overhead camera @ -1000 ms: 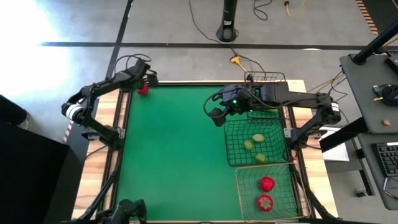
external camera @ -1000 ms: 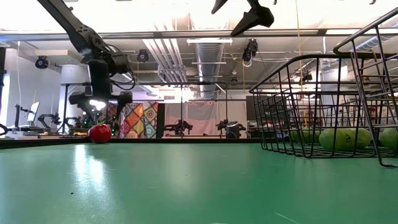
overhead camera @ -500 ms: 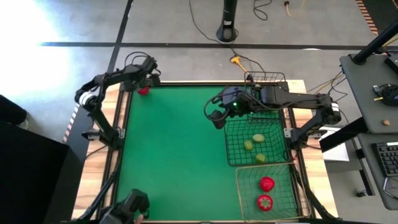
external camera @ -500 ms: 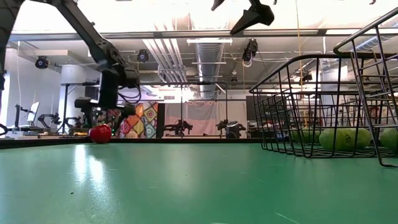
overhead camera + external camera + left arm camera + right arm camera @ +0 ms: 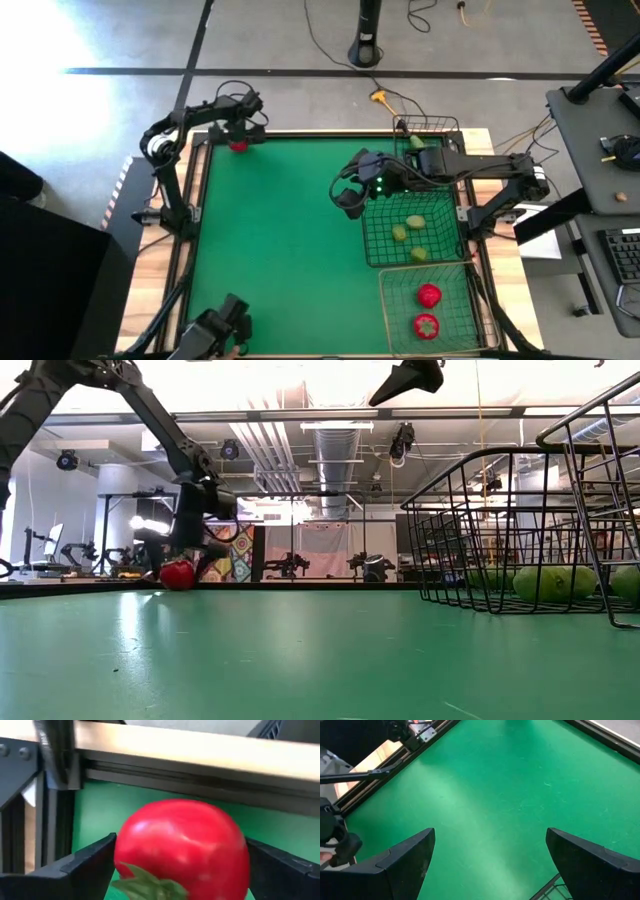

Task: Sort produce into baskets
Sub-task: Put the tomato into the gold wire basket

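A round red fruit (image 5: 238, 146) with a green top lies on the green mat at the table's far left corner. It also shows in the low view (image 5: 178, 573). My left gripper (image 5: 241, 138) stands over it with one finger on each side (image 5: 181, 865). My right gripper (image 5: 346, 196) is open and empty, up above the mat beside the left wall of the larger dark basket (image 5: 372, 232). That basket holds three yellow-green fruits (image 5: 414, 221). The paler basket (image 5: 386, 318) holds two red fruits (image 5: 428, 295). My left gripper pinches the red fruit's two opposite sides (image 5: 126, 845) between its two fingers (image 5: 92, 862). The fingers come from above, slanting toward the table's far edge. The fruit rests on the mat (image 5: 178, 586), its green top turned toward the wrist.
The table's far rail (image 5: 200, 747) runs close behind the red fruit. A narrow dark basket (image 5: 432, 126) stands at the far right, partly under my right arm. The mat's middle and left (image 5: 280, 250) are bare.
My left gripper has gone toward the table's right along the far edge and down onto the red fruit, its fingers now on either side of it. The fruit has slid a little toward the right.
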`<act>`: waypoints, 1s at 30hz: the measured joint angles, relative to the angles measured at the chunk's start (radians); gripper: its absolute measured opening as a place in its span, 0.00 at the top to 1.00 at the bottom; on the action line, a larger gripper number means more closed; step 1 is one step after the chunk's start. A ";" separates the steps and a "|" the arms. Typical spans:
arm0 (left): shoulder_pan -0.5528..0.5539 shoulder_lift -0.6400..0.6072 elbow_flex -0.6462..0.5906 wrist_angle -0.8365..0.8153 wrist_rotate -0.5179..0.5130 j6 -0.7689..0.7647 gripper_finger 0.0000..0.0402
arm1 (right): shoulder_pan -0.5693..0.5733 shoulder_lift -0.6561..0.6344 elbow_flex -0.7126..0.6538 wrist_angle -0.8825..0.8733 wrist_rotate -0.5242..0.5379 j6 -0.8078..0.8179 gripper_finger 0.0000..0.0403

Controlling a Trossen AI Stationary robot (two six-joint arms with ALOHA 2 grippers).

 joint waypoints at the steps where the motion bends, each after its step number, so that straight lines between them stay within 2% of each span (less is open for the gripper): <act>1: -0.005 0.002 0.001 -0.001 0.002 0.010 0.10 | 0.000 0.000 0.000 0.000 0.000 0.005 0.07; 6: -0.021 -0.005 0.003 0.011 0.004 0.055 0.10 | -0.001 0.000 0.000 0.000 0.001 0.019 0.07; 17: -0.037 -0.006 -0.032 0.013 0.080 0.165 0.10 | -0.001 0.000 0.000 0.001 0.002 0.020 0.07; 30: -0.080 -0.010 -0.057 0.032 0.065 0.242 0.10 | -0.001 0.000 0.000 0.002 0.002 0.018 0.07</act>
